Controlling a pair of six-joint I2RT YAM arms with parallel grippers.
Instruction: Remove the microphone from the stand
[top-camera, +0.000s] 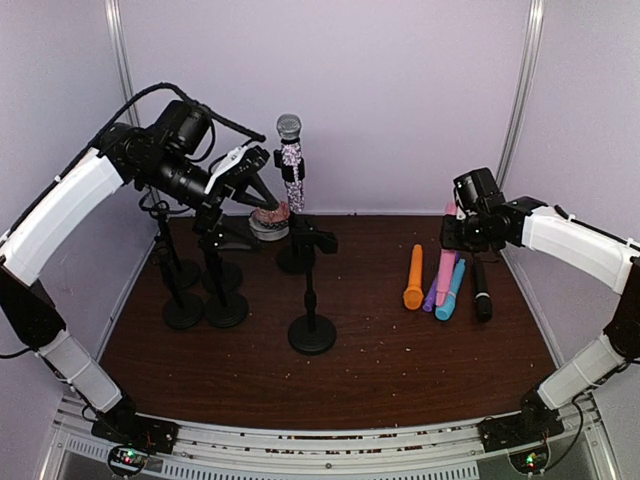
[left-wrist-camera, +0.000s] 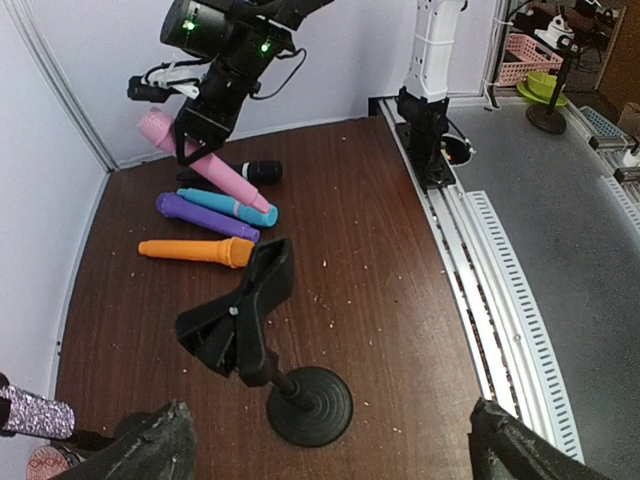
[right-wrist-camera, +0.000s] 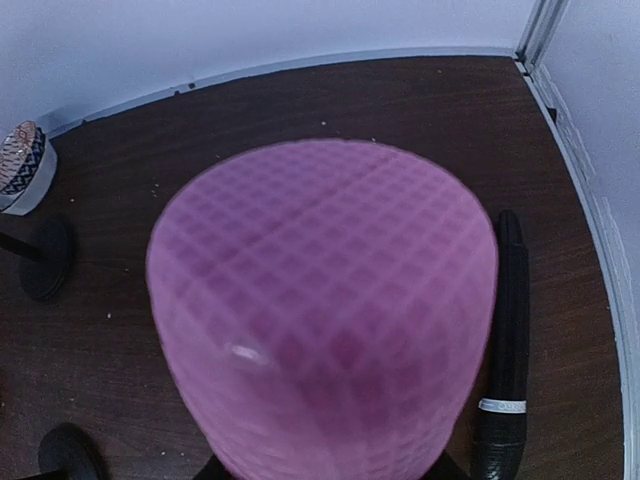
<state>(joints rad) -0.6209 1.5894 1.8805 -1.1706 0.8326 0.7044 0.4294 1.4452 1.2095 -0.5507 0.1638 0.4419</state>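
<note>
Pink microphone (right-wrist-camera: 320, 300) is free of any stand, pinched in my right gripper (top-camera: 465, 232), its tail low beside the coloured microphones (top-camera: 413, 280) under it. I judge only the setting down is left. My left gripper (top-camera: 268, 195) is spread, just beside the glitter microphone (top-camera: 292, 165), which is clipped upright.

- Top external: fixed high behind the near edge, facing forward and down. It is distant and takes in the whole dark brown wooden table (top-camera: 400, 350).
- Left wrist: raised at rear left, facing right across the table. The black round-based clamp stand (left-wrist-camera: 255, 320) sits at mid-range.
- Right wrist: hard against the pink mesh-headed microphone (right-wrist-camera: 320, 310), which fills the view.
- Shared by all three: the slim black microphone (right-wrist-camera: 505, 340) lying at the table's right.
</note>
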